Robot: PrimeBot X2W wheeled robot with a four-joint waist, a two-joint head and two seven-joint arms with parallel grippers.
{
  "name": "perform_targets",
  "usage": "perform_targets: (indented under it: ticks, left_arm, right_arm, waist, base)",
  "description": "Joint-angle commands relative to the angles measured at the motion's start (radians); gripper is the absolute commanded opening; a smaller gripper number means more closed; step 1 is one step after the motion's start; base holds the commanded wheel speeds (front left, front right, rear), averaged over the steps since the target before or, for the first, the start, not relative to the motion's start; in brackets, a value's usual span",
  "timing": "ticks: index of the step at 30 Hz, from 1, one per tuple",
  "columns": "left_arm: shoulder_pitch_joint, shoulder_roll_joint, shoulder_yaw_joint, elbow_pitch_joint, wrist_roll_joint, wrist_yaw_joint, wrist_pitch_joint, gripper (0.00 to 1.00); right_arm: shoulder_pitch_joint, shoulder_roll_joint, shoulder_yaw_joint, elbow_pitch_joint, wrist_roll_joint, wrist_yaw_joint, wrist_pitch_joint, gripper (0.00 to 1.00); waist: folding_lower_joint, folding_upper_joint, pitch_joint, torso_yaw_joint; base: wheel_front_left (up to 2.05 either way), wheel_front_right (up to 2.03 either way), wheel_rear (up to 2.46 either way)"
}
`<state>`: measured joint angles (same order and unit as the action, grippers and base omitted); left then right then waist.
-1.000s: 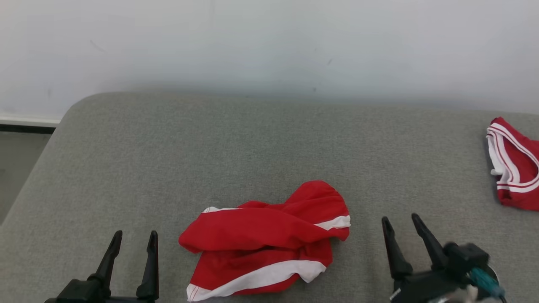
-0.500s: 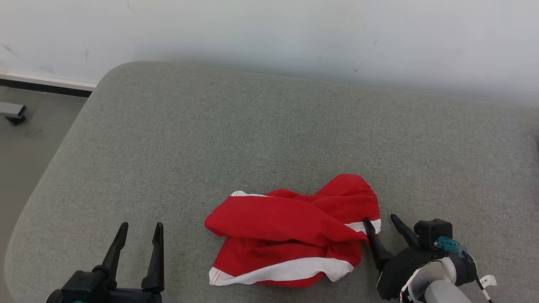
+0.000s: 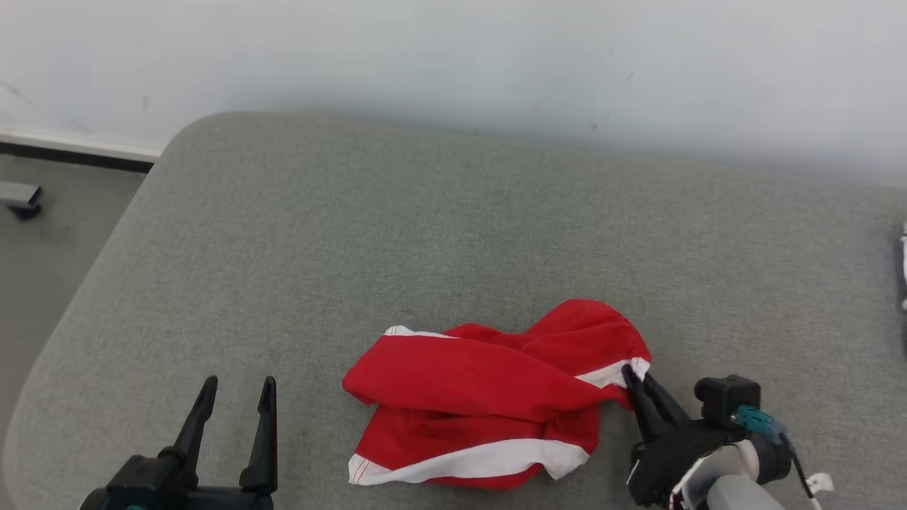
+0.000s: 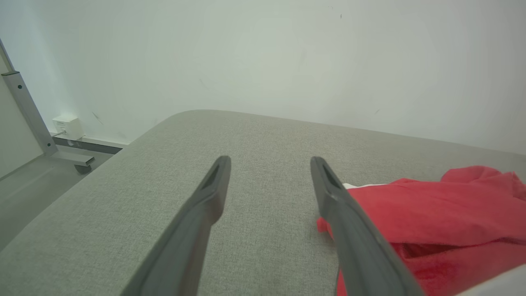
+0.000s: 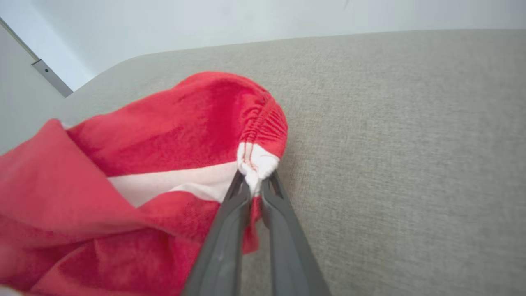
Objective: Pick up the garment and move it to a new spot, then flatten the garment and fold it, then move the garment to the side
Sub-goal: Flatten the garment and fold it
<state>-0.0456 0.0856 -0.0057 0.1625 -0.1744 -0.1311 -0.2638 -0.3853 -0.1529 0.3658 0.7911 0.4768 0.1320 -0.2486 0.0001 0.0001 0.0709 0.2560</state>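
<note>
The garment (image 3: 489, 397) is a crumpled red piece with white stripes, lying on the grey cushion near its front edge. My right gripper (image 3: 636, 377) is shut on the garment's right edge, pinching a white-striped bunch by the waistband (image 5: 254, 166); the right wrist view has its fingers (image 5: 224, 242) pressed together on the cloth (image 5: 164, 135). My left gripper (image 3: 237, 389) stands open to the left of the garment, apart from it. In the left wrist view its fingers (image 4: 205, 205) are spread over bare cushion, the red garment (image 4: 431, 213) at the right.
The grey cushion (image 3: 425, 234) has a rounded far-left corner, with floor and a metal foot (image 3: 18, 198) beyond it. A white wall (image 3: 453, 64) runs behind. A sliver of another cloth (image 3: 903, 269) shows at the right edge.
My right gripper reached left to the garment's right edge and shut on the white-striped bunch. The head camera shifted. The left gripper stayed open in place.
</note>
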Motion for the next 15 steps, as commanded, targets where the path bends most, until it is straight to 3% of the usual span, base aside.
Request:
perform_targets:
  ticks: [1, 10, 15]
  left_arm:
    - [0.015, 0.006, 0.002, 0.004, 0.006, 0.002, 0.0, 1.0]
    - [0.046, 0.001, 0.008, -0.012, 0.008, 0.002, 0.0, 1.0]
    - [0.051, -0.005, 0.013, -0.021, 0.01, 0.003, 0.0, 1.0]
  right_arm:
    - [0.022, -0.013, -0.001, -0.016, 0.005, -0.003, -0.009, 0.0]
    - [0.195, -0.078, -0.112, -0.355, 0.01, -0.003, -0.016, 0.0]
    - [0.276, -0.075, -0.195, -0.612, -0.046, -0.003, 0.072, 0.0]
  waist:
    - [-0.0001, -0.0001, -0.023, -0.021]
    - [-0.0001, -0.0001, -0.054, -0.081]
    - [-0.0001, -0.0001, -0.043, -0.109]
  base:
    - [0.0, 0.0, 0.0]
    - [0.0, 0.0, 0.0]
    - [0.0, 0.0, 0.0]
